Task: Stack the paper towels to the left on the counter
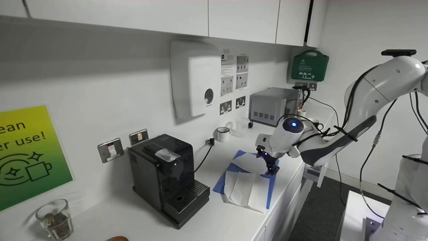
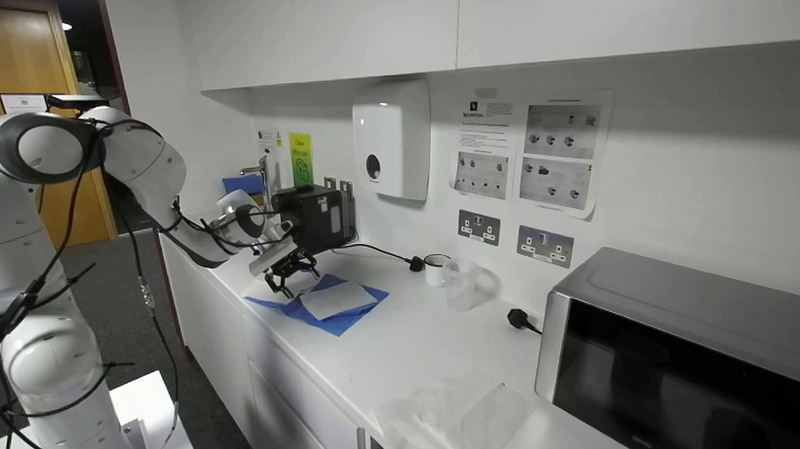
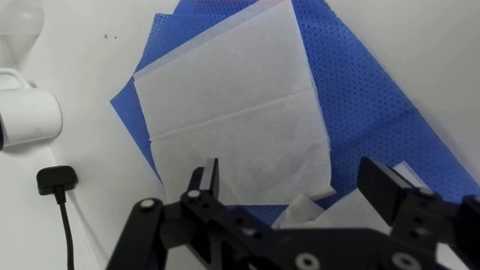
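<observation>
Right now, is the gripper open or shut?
Gripper open: in the wrist view its fingers stand wide apart, white paper towels showing beyond the gap.

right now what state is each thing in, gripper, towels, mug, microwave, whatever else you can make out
gripper: open
white towels: creased, in two groups, not one stack
blue sheets: spread beneath the white towels
white mug: upright
glass: upright, something brown inside
coffee machine: upright; on or off, cannot tell
wall switch: glowing orange
microwave: shut
double socket: nothing plugged in
first-aid case: shut
</observation>
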